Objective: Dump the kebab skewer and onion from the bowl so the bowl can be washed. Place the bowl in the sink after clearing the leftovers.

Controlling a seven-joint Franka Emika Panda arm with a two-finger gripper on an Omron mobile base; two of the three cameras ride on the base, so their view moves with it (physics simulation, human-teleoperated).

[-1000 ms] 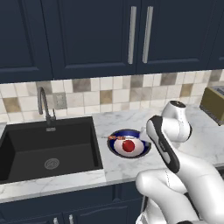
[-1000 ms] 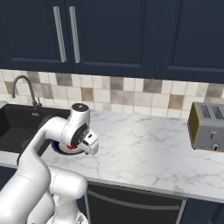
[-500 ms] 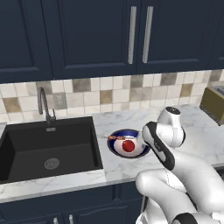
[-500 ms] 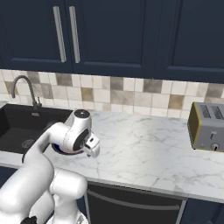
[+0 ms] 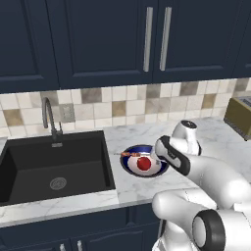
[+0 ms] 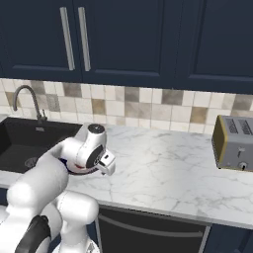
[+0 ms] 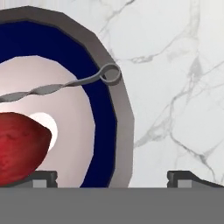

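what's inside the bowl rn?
The bowl holds the onion and the kebab skewer, whose looped end lies on the rim. The arm covers the bowl's right edge.

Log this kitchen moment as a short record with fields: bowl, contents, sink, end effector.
bowl: round dark blue bowl with white inside, on white marble counter right of the sink
contents: shiny red onion and thin kebab skewer, both inside
sink: black rectangular sink, no bowl in it
end effector: end effector open, over the bowl's rim, holding nothing
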